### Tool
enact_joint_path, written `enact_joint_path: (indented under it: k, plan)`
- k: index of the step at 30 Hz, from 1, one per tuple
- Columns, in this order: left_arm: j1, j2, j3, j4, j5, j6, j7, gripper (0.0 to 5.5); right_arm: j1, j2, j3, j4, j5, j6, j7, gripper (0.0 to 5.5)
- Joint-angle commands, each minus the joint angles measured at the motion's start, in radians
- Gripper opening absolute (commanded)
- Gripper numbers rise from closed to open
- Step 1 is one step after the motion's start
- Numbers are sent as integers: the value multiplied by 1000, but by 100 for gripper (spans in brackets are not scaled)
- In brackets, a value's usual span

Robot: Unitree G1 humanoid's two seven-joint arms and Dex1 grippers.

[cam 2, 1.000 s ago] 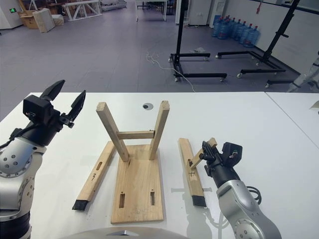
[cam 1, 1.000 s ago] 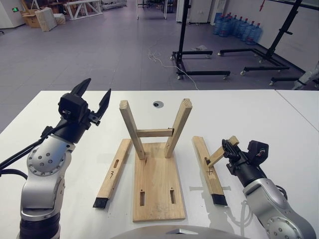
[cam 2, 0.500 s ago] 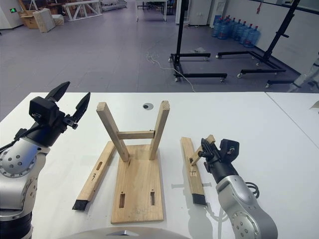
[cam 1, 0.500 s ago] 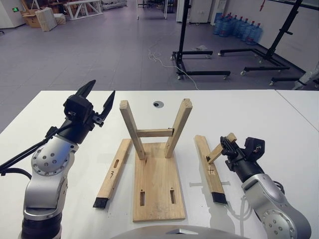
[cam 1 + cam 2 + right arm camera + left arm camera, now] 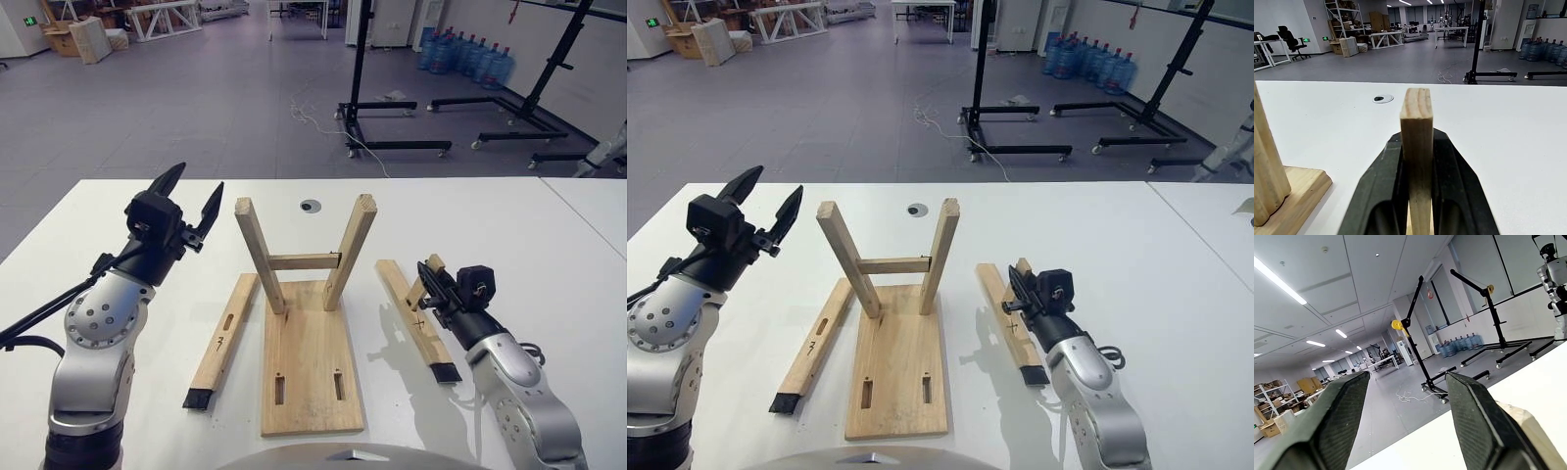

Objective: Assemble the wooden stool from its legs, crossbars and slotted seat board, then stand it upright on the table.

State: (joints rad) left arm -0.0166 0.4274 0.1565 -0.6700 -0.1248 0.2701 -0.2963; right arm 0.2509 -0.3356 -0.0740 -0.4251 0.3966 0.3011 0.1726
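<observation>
The slotted seat board (image 5: 310, 362) lies flat on the white table (image 5: 509, 225). Two legs (image 5: 260, 253) (image 5: 352, 247) stand in its far slots, joined by a crossbar (image 5: 304, 261). A loose leg (image 5: 225, 338) lies left of the board. Another loose leg (image 5: 409, 315) lies on the right with a short crossbar (image 5: 429, 268) stuck in it. My right gripper (image 5: 429, 290) is shut on that crossbar (image 5: 1417, 147). My left gripper (image 5: 187, 201) hangs open in the air, left of the standing legs, its fingers (image 5: 1347, 421) apart and holding nothing.
A round cable hole (image 5: 312, 205) sits in the table behind the stool parts. Black wheeled racks (image 5: 392, 98) and water bottles (image 5: 465, 49) stand on the floor beyond the table. Bare tabletop stretches to the far right and far left.
My right gripper has moved in toward the board with the crossbar, and the right loose leg has shifted with it, farther from me. My left gripper has stayed almost in place.
</observation>
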Motion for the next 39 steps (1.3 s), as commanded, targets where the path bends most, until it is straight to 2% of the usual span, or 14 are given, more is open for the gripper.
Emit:
enact_joint_path:
  k: [1, 6, 13, 14, 24, 26, 33, 39]
  plan:
    - [-2, -13, -10, 15, 21, -17, 16, 283, 0, 0, -3, 112, -43, 15, 17, 39]
    - [4, -29, -13, 20, 38, -35, 30, 283, -56, -9, -22, 154, -37, 48, 35, 39]
    - [8, -42, -8, 29, 68, -59, 50, 283, -164, -16, -59, 104, 23, 233, 11, 39]
    - [9, -44, -7, 30, 70, -62, 52, 283, -175, -18, -62, 97, 22, 242, 12, 76]
    - [9, -40, 16, 30, 81, -77, 58, 283, -215, 14, -109, 16, 32, 305, -11, 241]
    - [12, -39, 20, 26, 86, -78, 59, 283, -246, 19, -130, 0, 56, 317, -14, 256]
    - [2, -33, 27, 48, 114, -98, 62, 283, -422, 5, -150, -29, 68, 351, -32, 256]
    - [4, -30, 55, 70, 115, -124, 60, 283, -603, -24, -215, 23, 81, 364, -56, 256]
